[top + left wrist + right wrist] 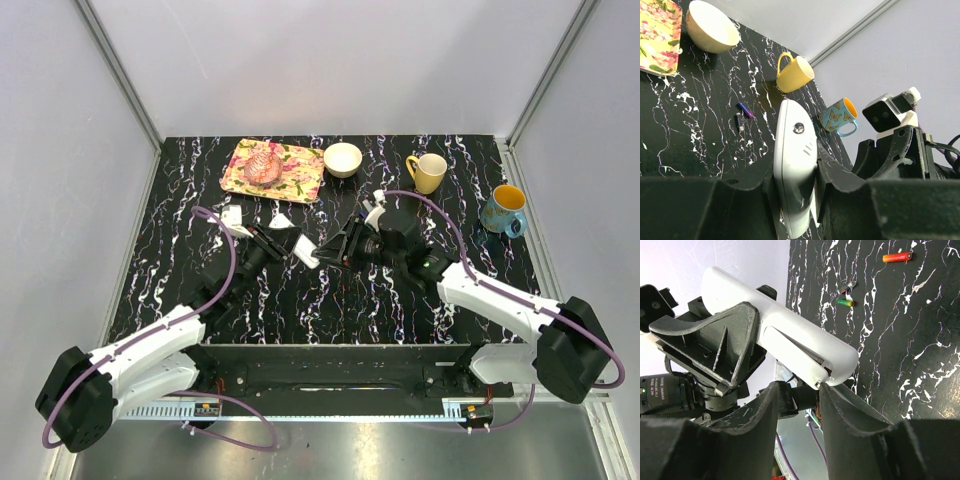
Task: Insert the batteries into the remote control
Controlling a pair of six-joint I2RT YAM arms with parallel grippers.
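The remote (795, 145) is clamped in the left tool (796, 182). Its far end is just in front of the parted jaws of the right tool (799, 391).

One remote (795, 165), five batteries (896, 257), two mugs (427, 172), one bowl (343, 159)

Black white-veined tabletop (170, 250), plain pale walls (330, 60) (aluminium corner rails (118, 72)), even light

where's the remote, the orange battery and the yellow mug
remote control (794, 165), left wrist view, middle of its white body
orange battery (896, 257), right wrist view, middle of its barrel
yellow mug (796, 75), left wrist view, its outer wall
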